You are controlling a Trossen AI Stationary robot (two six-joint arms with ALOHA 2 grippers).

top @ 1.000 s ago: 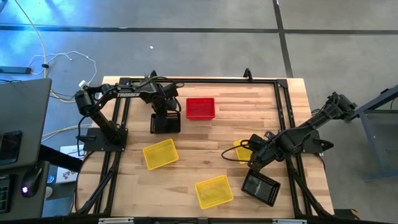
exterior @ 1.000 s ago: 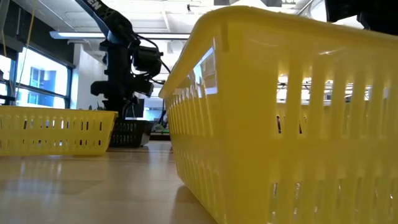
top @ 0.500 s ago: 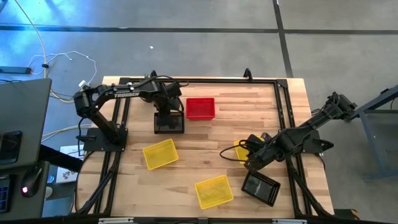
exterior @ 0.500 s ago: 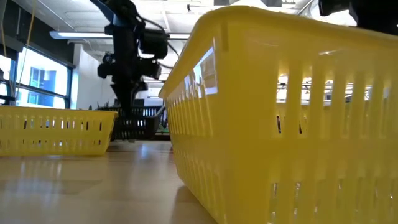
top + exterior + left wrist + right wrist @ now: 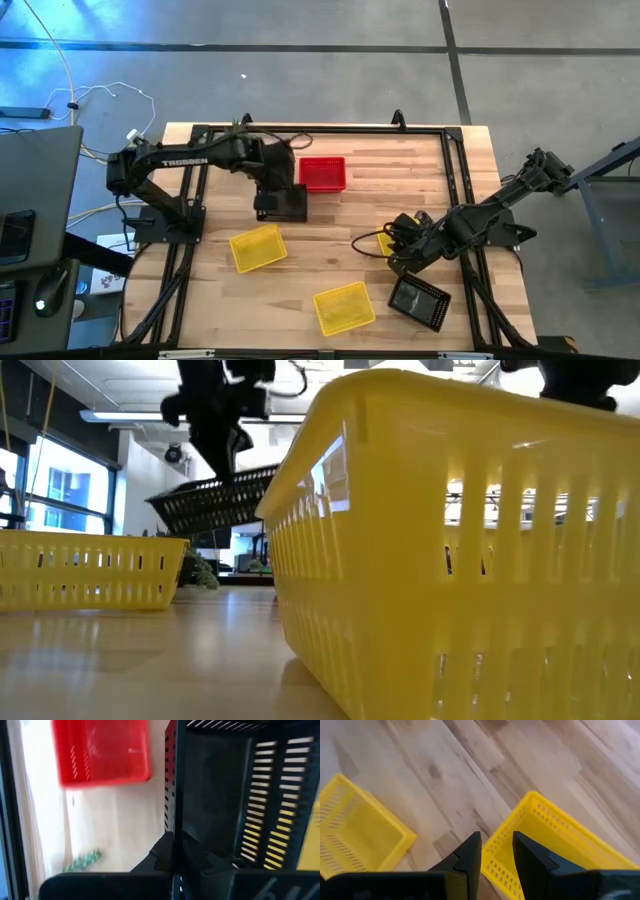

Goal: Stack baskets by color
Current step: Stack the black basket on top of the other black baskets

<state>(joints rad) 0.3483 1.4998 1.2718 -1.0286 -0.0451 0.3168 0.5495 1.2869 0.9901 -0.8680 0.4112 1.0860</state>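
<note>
**Desk:** What does the left arm hold above the wooden worktop (image 5: 330,225)?

**Photographer:** The left claw (image 5: 272,192) is clenched on the wall of a black perforated plastic basket (image 5: 281,204), which hangs tilted and clear of the wood in the low view (image 5: 213,502). The wrist camera shows the dark fingers (image 5: 165,855) pinching that wall. A red perforated plastic basket (image 5: 322,173) sits just beside it, toward the far edge.

**Desk:** And the right arm?

**Photographer:** The right claw (image 5: 393,257) hovers at the corner of a yellow mesh-sided plastic basket (image 5: 555,845) near the right side. Its fingers (image 5: 470,852) stand apart, both above the rim and clear of it.

**Desk:** The other baskets?

**Photographer:** A second black basket (image 5: 419,300) lies at the near right. Two more yellow ones rest on the wood: one left of centre (image 5: 258,247), one at the near edge (image 5: 344,307). A small green sprig (image 5: 80,861) lies near the red basket.
</note>
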